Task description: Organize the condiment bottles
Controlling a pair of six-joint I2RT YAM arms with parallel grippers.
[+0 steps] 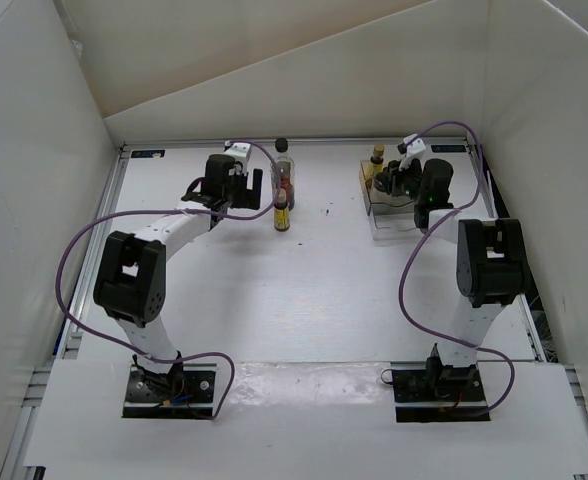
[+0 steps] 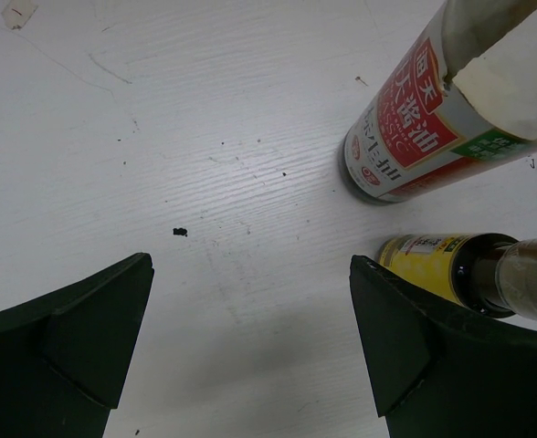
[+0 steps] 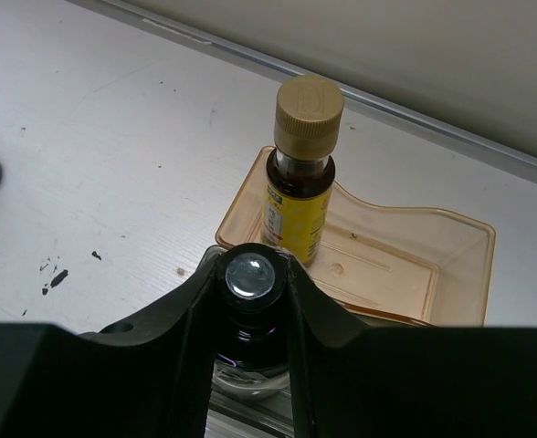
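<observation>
A tall clear bottle [image 1: 284, 172] with a black cap and a small yellow bottle [image 1: 282, 214] stand together on the table at the back centre. My left gripper [image 1: 246, 190] is open and empty just left of them. In the left wrist view the tall bottle [image 2: 415, 128] shows a red label and the yellow bottle [image 2: 437, 266] lies just beyond my right finger [image 2: 405, 347]. My right gripper [image 3: 253, 283] is shut on a squat black-capped bottle [image 3: 253, 274] over the clear box. A second yellow bottle [image 3: 300, 182] with a tan cap stands in the tan tray [image 3: 415, 265].
The clear plastic box [image 1: 394, 226] with its tan tray [image 1: 366, 180] sits at the back right, under my right gripper [image 1: 392, 180]. White walls close in the table on the left, right and back. Purple cables loop over both arms.
</observation>
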